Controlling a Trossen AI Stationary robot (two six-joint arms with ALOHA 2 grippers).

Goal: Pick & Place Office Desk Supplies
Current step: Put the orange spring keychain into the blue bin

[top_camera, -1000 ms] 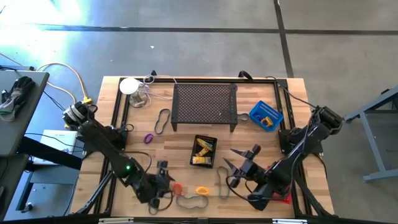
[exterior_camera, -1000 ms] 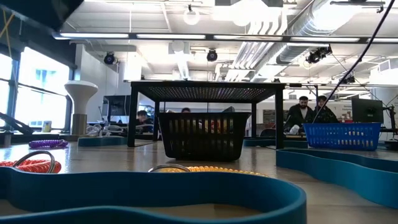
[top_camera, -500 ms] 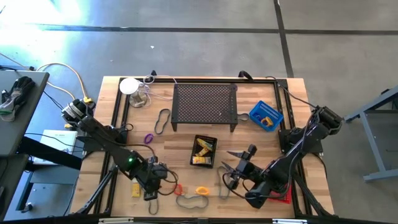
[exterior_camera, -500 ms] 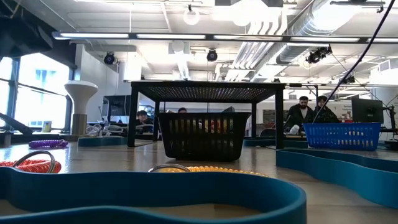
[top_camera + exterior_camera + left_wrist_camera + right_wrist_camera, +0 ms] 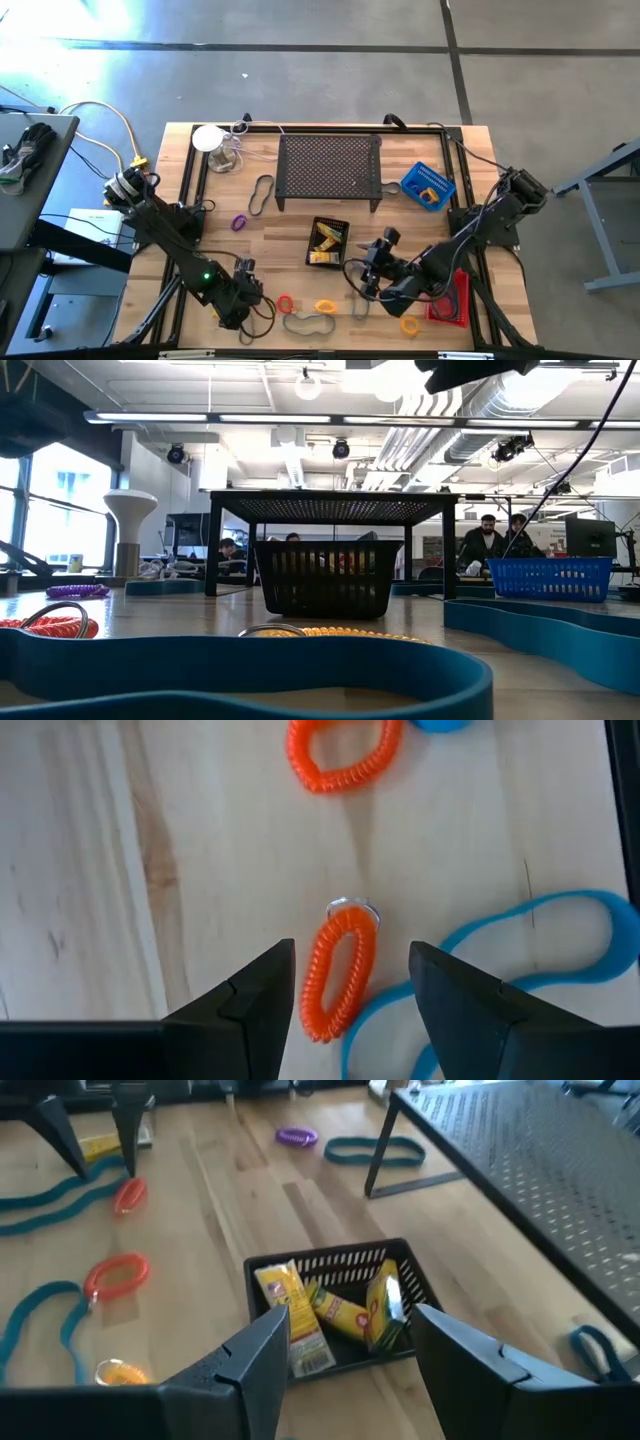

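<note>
In the left wrist view my left gripper (image 5: pixel 352 982) hangs open above the table's near-left part, a finger on either side of an orange-red coil ring (image 5: pixel 343 970) that lies flat. It touches nothing. A second orange ring (image 5: pixel 343 755) lies beyond it. My right gripper (image 5: pixel 350 1342) is open and empty, held above the table and aimed at the small black basket (image 5: pixel 335 1315), which holds yellow packets (image 5: pixel 290 1315). From above, the left gripper (image 5: pixel 258 297) is beside the red ring (image 5: pixel 286 302), and the right gripper (image 5: pixel 362 272) is right of the black basket (image 5: pixel 327 243).
A black perforated stand (image 5: pixel 330 168) is at the back centre, a blue basket (image 5: pixel 428 186) to its right, and a red basket (image 5: pixel 450 298) at the near right. Bands (image 5: pixel 308 322), a purple ring (image 5: pixel 239 222) and a yellow ring (image 5: pixel 409 325) lie on the wood.
My left gripper has tipped steeply downward and sunk a little toward the table, shifting slightly left. My right gripper has swung toward the table's left, toward the black basket, uncovering the yellow ring beside the red basket. Neither gripper's opening has changed.
</note>
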